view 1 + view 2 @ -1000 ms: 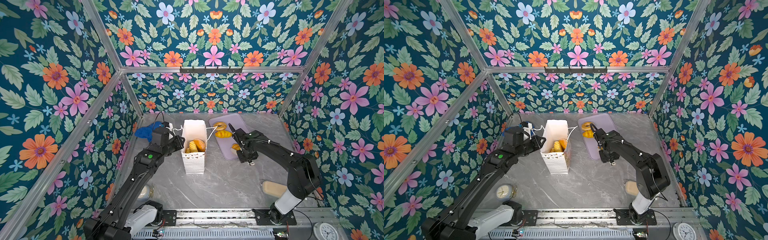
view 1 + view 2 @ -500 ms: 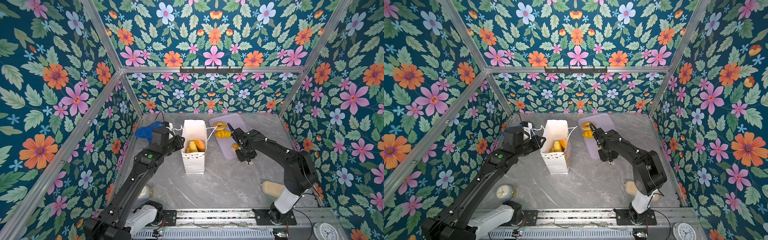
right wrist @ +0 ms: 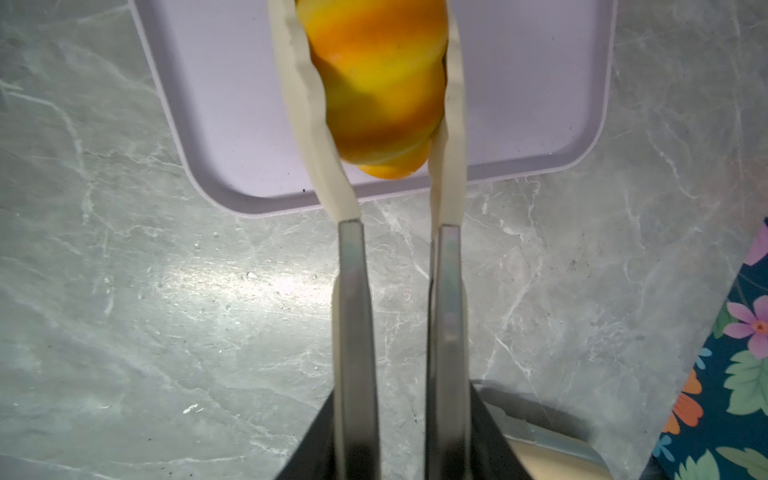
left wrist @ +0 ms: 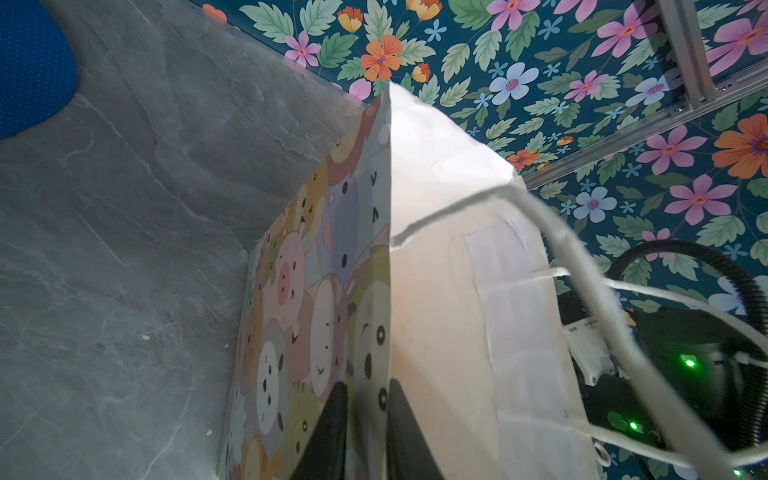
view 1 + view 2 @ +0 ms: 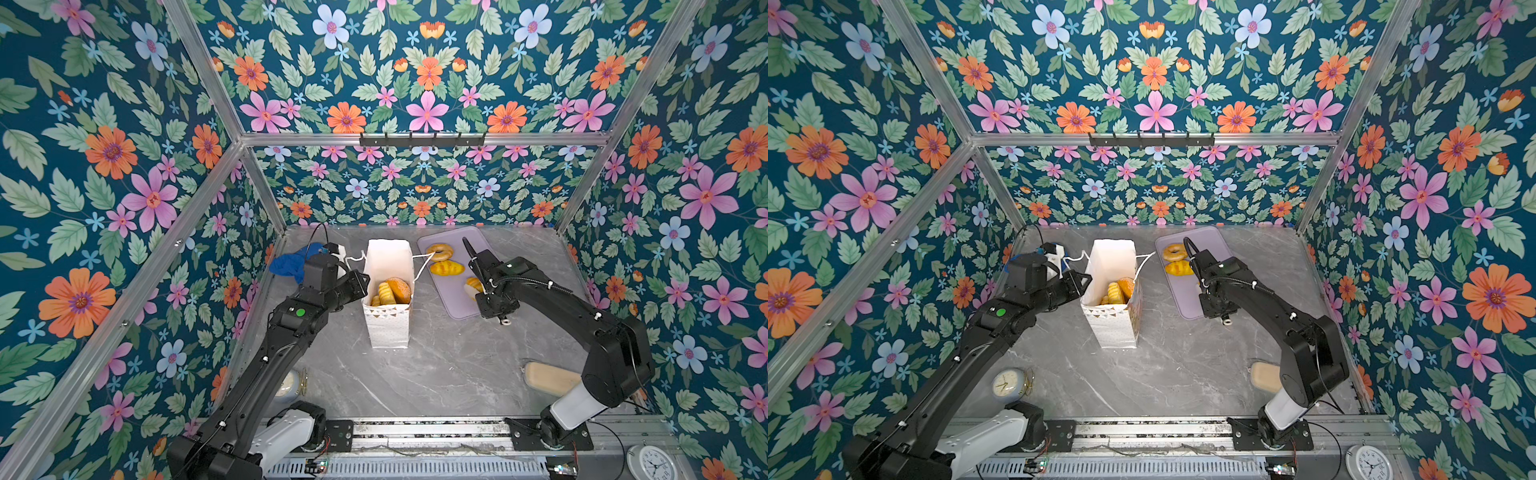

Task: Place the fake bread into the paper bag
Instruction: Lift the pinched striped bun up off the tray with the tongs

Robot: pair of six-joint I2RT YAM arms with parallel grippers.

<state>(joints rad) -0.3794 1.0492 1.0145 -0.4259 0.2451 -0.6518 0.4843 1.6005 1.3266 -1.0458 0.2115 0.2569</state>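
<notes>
The white paper bag (image 5: 388, 320) (image 5: 1113, 328) stands upright mid-table with several fake bread pieces (image 5: 395, 291) inside. My left gripper (image 5: 362, 282) (image 4: 365, 395) is part open around the bag's left top edge, one finger on each side of the wall. On the lilac tray (image 5: 453, 307) lie a ring bagel (image 5: 440, 251) and a long loaf (image 5: 446, 268). My right gripper (image 5: 471, 291) (image 3: 368, 25) is over the tray's near part. Its cream pads (image 3: 311, 104) press both sides of a striped yellow-orange fake bread (image 3: 382, 83).
A blue cloth (image 5: 291, 264) lies behind the left arm. A flat pale-beige oblong (image 5: 548, 376) sits near the right arm's base. A small clock (image 5: 1007, 384) stands at front left and a white clock (image 5: 650, 463) at the front right corner. Floral walls enclose the table.
The right gripper's fingers have closed in on the fake bread on the tray, and the arm has risen slightly. The left arm and the bag have not moved.
</notes>
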